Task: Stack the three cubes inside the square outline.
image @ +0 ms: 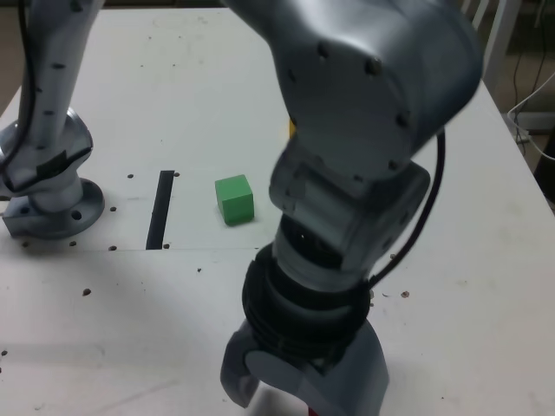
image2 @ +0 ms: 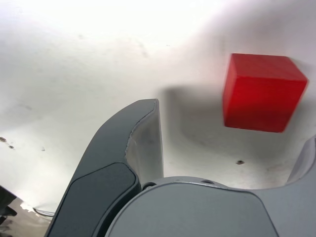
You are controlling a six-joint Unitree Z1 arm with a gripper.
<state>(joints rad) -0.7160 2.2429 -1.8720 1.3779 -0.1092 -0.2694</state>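
The gripper (image2: pixel 232 148) is spread wide above the table (image2: pixel 74 64), the red cube (image2: pixel 261 91) lying free between its jaws, nothing grasped.

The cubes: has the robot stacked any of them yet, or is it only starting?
Nothing looks stacked. The green cube sits alone on the table beside a black strip. In hand: the open gripper hangs by the red cube, not gripping it. All the stacking remains; no square outline shows.
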